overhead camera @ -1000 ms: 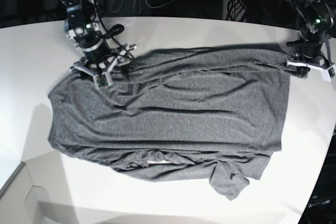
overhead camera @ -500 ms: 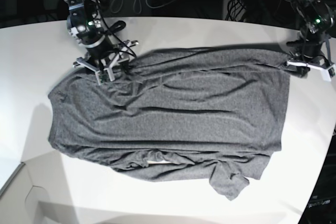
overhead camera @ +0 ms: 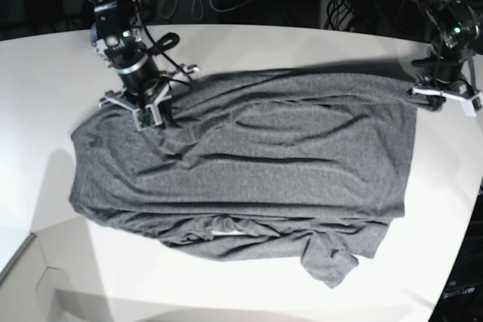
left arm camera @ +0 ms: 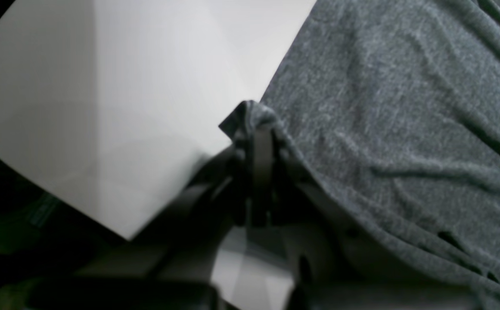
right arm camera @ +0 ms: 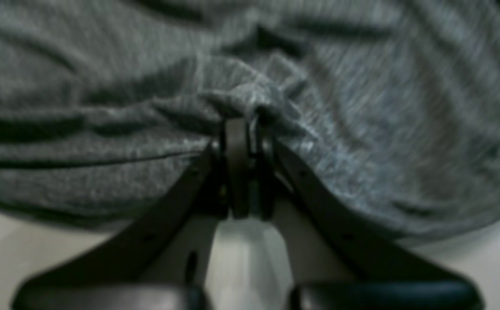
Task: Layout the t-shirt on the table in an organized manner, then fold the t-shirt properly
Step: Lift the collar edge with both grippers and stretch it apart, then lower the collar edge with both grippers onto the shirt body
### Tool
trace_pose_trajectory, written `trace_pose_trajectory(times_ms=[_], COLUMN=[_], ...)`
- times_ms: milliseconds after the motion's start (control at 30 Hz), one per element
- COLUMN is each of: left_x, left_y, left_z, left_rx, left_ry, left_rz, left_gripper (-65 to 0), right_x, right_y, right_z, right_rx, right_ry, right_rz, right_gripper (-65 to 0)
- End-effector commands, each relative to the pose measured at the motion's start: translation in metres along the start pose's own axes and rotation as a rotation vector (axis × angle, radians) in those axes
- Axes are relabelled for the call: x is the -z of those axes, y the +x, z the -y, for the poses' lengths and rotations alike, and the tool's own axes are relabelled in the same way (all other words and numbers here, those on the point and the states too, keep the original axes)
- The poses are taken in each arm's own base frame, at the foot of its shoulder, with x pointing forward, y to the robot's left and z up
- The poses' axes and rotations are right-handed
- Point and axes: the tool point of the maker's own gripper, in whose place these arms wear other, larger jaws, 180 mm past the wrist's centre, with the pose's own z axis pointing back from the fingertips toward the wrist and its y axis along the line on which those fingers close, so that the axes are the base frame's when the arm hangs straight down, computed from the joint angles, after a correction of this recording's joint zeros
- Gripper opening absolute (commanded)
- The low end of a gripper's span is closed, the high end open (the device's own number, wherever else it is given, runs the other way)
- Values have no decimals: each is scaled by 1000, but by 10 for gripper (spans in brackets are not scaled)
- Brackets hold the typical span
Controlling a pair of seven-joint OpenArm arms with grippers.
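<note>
The shirt [overhead camera: 249,167] is pinched at two points along its far edge. The right gripper [right arm camera: 245,125] has its jaws clamped together on a small puckered tuft of knit, folds radiating out from the bite; in the base view that gripper [overhead camera: 147,107] sits at the shirt's far corner on that view's left. The left gripper [left arm camera: 256,125] is likewise closed on a peak of cloth right at the shirt's edge, bare table [left arm camera: 125,107] just beside it, and in the base view it [overhead camera: 441,92] stands at the opposite far corner.

Between the two, the shirt lies spread across the white table [overhead camera: 241,292], mostly flat but rippled, with a loose bunched end (a sleeve, probably) trailing off the near edge.

It looks light, limp and stretchy: it will sag and wrinkle rather than hold a line, and a small pinch may slip or drag only the top layer. Corners and hems seem the sound places to grip, pulled apart evenly to draw the ripples out before any fold.
</note>
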Motion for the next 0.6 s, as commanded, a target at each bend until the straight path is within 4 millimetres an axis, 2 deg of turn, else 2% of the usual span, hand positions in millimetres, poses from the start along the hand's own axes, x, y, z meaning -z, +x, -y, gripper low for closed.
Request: trace_pose_trajectory(times_ms=[0, 167, 433, 567], left_x=[-3, -2, -2, -2], left_y=[19, 26, 34, 43], left_z=[3, 4, 8, 11], left_rx=[8, 0, -3, -2], left_ry=[-6, -7, -15, -21], left_rz=[62, 79, 101, 124], left_gripper=[-650, -650, -650, -650], right_x=[-2, -3, -5, -4], right_y=[18, 27, 22, 11], right_z=[4, 6, 32, 43], right_rx=[-4, -11, 8, 18], right_ry=[-9, -13, -80, -106], right_rz=[59, 82, 70, 41], right_gripper=[-650, -650, -650, -650])
